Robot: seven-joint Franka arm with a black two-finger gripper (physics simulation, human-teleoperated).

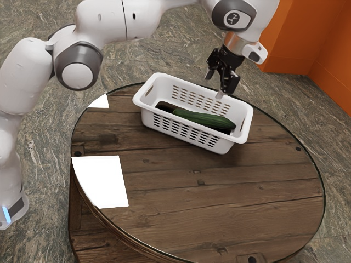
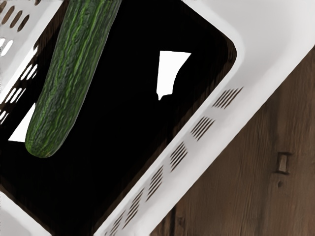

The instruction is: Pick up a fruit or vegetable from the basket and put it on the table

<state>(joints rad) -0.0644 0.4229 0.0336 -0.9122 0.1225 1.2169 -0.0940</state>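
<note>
My gripper point(image 1: 215, 85) hangs above the far long side of the white basket point(image 1: 151, 116), its two fingers apart with nothing between them. Inside the basket lies a long green cucumber point(image 1: 205, 119), lengthwise and below the gripper, toward the exterior view's right end. In the wrist view the cucumber point(image 2: 71, 73) shows one rounded end and ridged skin, lying apart from the slotted wall of the basket point(image 2: 197, 169). The basket's inside around it looks very dark.
A round wooden table point(image 1: 219, 192) with a glossy edge holds the basket near its far side. Bright white reflections point(image 1: 101, 181) lie toward the exterior view's left. An orange wall point(image 1: 290, 44) stands behind.
</note>
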